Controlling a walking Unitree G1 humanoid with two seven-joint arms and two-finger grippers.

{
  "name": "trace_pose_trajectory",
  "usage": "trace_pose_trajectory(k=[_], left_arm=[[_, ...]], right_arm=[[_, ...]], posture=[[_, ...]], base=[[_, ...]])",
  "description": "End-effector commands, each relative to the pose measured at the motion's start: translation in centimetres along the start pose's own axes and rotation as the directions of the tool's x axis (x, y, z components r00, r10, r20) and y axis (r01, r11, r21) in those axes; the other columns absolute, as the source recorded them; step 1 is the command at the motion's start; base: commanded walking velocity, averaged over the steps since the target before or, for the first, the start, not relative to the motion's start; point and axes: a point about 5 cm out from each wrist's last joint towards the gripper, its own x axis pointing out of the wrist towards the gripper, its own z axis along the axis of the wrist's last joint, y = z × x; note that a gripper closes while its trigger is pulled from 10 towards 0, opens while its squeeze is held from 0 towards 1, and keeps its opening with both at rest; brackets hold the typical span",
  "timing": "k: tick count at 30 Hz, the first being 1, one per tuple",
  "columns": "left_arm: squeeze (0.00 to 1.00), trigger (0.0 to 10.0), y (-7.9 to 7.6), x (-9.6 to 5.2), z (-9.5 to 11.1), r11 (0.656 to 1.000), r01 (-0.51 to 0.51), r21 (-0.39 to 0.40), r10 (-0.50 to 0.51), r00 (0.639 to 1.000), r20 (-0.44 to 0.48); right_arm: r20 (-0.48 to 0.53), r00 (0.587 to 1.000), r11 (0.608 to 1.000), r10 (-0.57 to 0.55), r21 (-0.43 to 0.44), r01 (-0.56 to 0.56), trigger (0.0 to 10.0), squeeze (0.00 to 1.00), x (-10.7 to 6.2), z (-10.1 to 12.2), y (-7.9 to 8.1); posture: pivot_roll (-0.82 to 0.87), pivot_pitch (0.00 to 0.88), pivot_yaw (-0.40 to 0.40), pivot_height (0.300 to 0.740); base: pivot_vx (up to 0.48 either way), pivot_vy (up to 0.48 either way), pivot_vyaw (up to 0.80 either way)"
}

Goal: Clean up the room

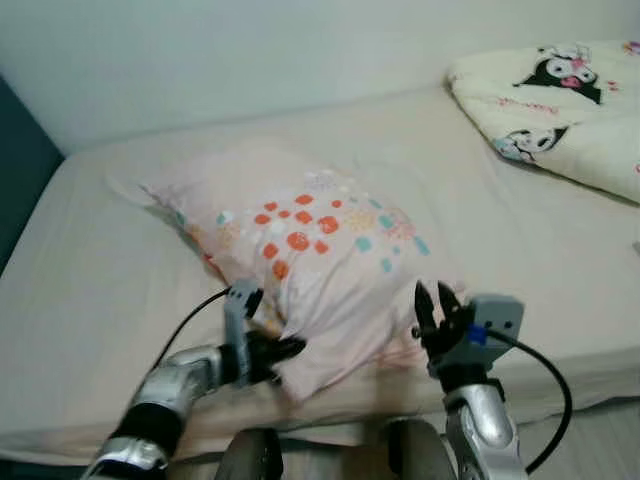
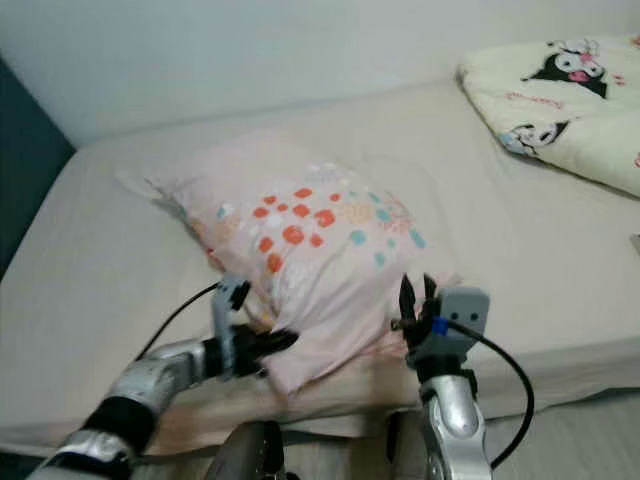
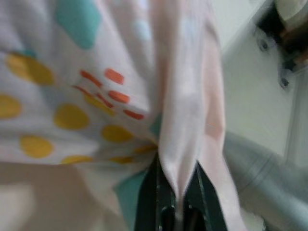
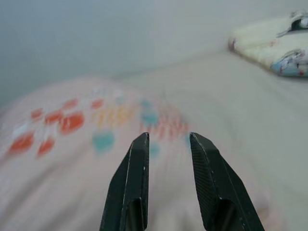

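Already the left hand [image 1: 285, 352] was clenched on the near corner of the pillow [image 1: 310, 255], which lay skewed across the bed [image 1: 90, 300]. Beside its other near edge, the right hand [image 1: 437, 305] hovered parted and empty; it probably needed its own pinch before lifting evenly.

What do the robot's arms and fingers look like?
Both arms are shiny silver tubes with black joints. The left gripper and right gripper each have two long black pointed fingers. A grey box with a blue spot sits behind the right fingers. Black cables loop from each wrist.
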Motion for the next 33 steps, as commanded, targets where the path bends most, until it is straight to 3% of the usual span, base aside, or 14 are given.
trace_pose_trajectory(k=[1, 4, 7, 13, 16, 18, 19, 22, 23, 24, 25, 26, 27, 33], left_arm=[[0.00, 0.0, -1.0, -1.1, -1.9, 0.993, 0.121, -0.012, -0.122, 0.983, -0.137], [0.00, 0.0, -1.5, -1.9, -2.4, 0.985, 0.170, -0.007, -0.168, 0.966, -0.198], [0.00, 0.0, -3.0, -4.1, -3.5, 0.956, 0.291, -0.037, -0.286, 0.898, -0.336], [0.00, 0.0, -4.2, -5.3, -3.5, 0.936, 0.347, -0.066, -0.345, 0.859, -0.378], [0.00, 0.0, -5.7, -6.9, -3.7, 0.906, 0.412, -0.099, -0.412, 0.800, -0.436], [0.00, 0.0, -5.7, -6.9, -3.7, 0.906, 0.412, -0.099, -0.412, 0.800, -0.436], [0.00, 0.0, -6.5, -7.8, -3.8, 0.889, 0.443, -0.119, -0.444, 0.766, -0.466], [0.00, 0.0, -6.6, -7.9, -3.8, 0.898, 0.435, -0.064, -0.410, 0.777, -0.477], [0.00, 8.4, -5.7, -7.5, -3.7, 0.928, 0.367, 0.065, -0.297, 0.834, -0.465], [0.00, 10.0, -4.7, -7.0, -3.4, 0.943, 0.280, 0.178, -0.187, 0.892, -0.412], [0.00, 10.0, -4.1, -6.7, -3.2, 0.947, 0.216, 0.238, -0.117, 0.921, -0.370], [0.00, 10.0, -4.1, -6.7, -3.2, 0.947, 0.216, 0.238, -0.117, 0.921, -0.370], [1.00, 10.0, -3.8, -7.2, -3.0, 0.958, 0.156, 0.240, -0.067, 0.938, -0.339], [1.00, 10.0, -3.9, -8.7, -3.0, 0.971, 0.110, 0.213, -0.036, 0.945, -0.325]], right_arm=[[0.046, 0.997, 0.997, -0.067, 0.033, 0.065, 10.0, 0.00, 0.3, 0.9, -0.9], [0.076, 0.992, 0.994, -0.097, 0.048, 0.093, 10.0, 0.00, 0.8, 1.7, -1.3], [0.165, 0.975, 0.987, -0.151, 0.072, 0.141, 10.0, 0.00, 2.3, 3.9, -2.4], [0.156, 0.971, 0.983, -0.181, 0.048, 0.175, 10.0, 0.00, 2.8, 4.0, -3.3], [0.126, 0.970, 0.978, -0.210, 0.028, 0.208, 10.0, 0.00, 2.9, 3.5, -4.1], [0.126, 0.970, 0.978, -0.210, 0.028, 0.208, 10.0, 0.00, 2.9, 3.5, -4.1], [0.115, 0.968, 0.975, -0.222, 0.020, 0.221, 10.0, 0.00, 2.9, 3.3, -4.4], [0.093, 0.968, 0.973, -0.231, 0.014, 0.231, 10.0, 0.00, 2.9, 2.9, -4.6], [0.049, 0.971, 0.972, -0.236, 0.009, 0.236, 10.0, 0.00, 2.8, 2.1, -4.8], [-0.053, 0.970, 0.971, -0.237, -0.014, 0.237, 10.0, 0.00, 2.7, 0.6, -4.8], [-0.126, 0.963, 0.971, -0.239, -0.031, 0.237, 10.0, 0.00, 2.7, -0.5, -4.9], [-0.126, 0.963, 0.971, -0.239, -0.031, 0.237, 10.0, 0.00, 2.7, -0.5, -4.9], [-0.222, 0.951, 0.976, -0.216, -0.034, 0.213, 10.0, 0.00, 2.5, -2.3, -4.6], [-0.264, 0.948, 0.984, -0.176, -0.025, 0.176, 10.0, 0.00, 2.4, -3.7, -3.8]], posture=[[0.00, 0.170, 0.123, 0.617], [0.00, 0.170, 0.123, 0.617], [0.00, 0.168, 0.115, 0.617], [0.00, 0.162, 0.112, 0.617], [0.01, 0.158, 0.109, 0.617], [0.01, 0.158, 0.109, 0.617], [0.01, 0.156, 0.107, 0.617], [0.02, 0.154, 0.102, 0.617], [0.02, 0.153, 0.100, 0.617], [0.02, 0.153, 0.100, 0.617], [0.02, 0.153, 0.101, 0.617], [0.02, 0.153, 0.101, 0.617], [0.02, 0.154, 0.103, 0.617], [0.03, 0.154, 0.087, 0.617]], base=[[0.000, 0.000, 0.00], [0.000, 0.000, 0.00], [0.000, 0.000, 0.00], [0.000, 0.000, 0.00], [0.000, 0.000, 0.00], [0.000, 0.000, 0.00], [0.000, 0.000, 0.00], [0.000, 0.000, 0.00], [0.000, 0.000, 0.00], [0.000, 0.000, 0.00], [0.000, 0.000, 0.00], [0.000, 0.000, 0.00], [0.000, 0.000, 0.00], [0.000, 0.000, 0.00]])
